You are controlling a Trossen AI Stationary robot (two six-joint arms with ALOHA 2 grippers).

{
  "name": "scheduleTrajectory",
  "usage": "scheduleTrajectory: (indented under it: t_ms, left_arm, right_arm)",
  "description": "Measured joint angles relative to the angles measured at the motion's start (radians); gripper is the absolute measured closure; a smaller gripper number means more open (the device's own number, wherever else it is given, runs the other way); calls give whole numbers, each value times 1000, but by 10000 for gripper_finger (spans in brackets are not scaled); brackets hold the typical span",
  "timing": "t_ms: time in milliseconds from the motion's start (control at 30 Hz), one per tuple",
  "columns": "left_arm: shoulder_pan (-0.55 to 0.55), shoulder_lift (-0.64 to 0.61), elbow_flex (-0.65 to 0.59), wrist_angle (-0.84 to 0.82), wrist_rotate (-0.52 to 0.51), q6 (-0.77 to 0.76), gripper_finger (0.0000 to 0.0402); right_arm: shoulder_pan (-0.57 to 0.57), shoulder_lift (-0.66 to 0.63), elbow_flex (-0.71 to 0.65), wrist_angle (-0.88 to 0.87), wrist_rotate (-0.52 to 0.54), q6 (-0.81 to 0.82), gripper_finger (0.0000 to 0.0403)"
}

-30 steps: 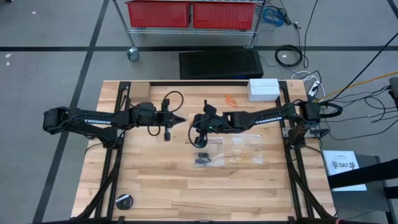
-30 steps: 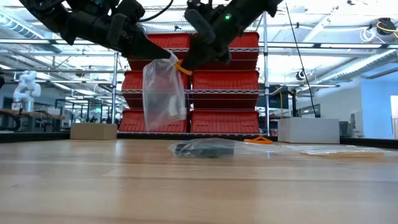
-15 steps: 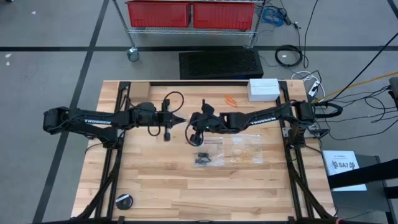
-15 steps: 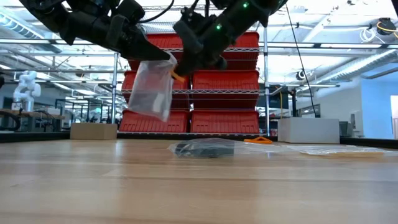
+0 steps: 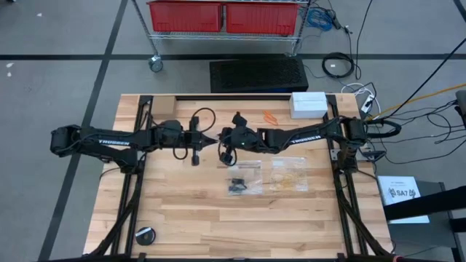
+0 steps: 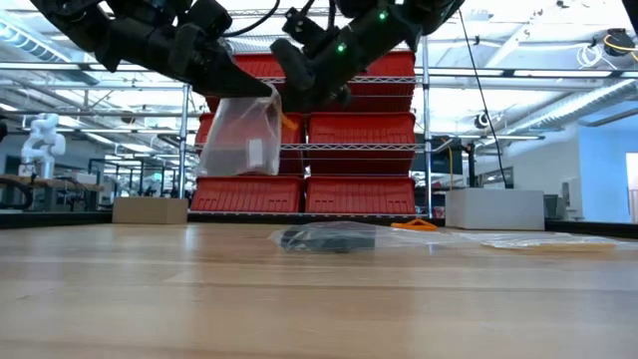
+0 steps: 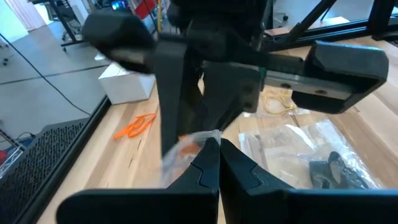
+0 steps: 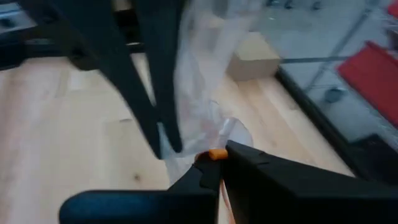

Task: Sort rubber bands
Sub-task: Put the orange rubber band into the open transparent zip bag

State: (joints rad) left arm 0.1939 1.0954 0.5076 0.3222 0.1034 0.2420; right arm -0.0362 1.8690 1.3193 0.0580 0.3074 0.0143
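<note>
Nearest the front edge of the tabletop, only a small dark round object is seen, at the front left corner, so wide bare wood is left there for setting things down.

Further in, right of centre, two clear bags lie flat: one with black bands and, just beside it toward the right edge, one with pale bands. They appear to have been laid apart so that each colour keeps its own bag.

Above the middle of the tabletop, a third bag is held up in the air, well clear of the wood. Its top edge is pinched by the closed left hand, so that the bag hangs open-sided toward the other arm. The right hand is pressed against the bag's mouth, its fingers closed on an orange band, which is seen at the fingertips in the right wrist view. The band is judged to be on its way into the bag; whether it is already past the lip cannot be told.

The two hands nearly touch, so little room is left between them, and any withdrawal is best made outward, each arm toward its own side.

Toward the far edge, more orange bands lie loose on the wood, near a white box by the far right corner. A cardboard box sits near the far left corner.
</note>
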Motion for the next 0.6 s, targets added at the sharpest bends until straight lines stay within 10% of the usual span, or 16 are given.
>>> scheduleTrajectory:
  t_ms: [600]
  left_arm:
    - [0,0,0,9,-3,-1,401]
  right_arm:
    - [0,10,0,-55,-158,135,269]
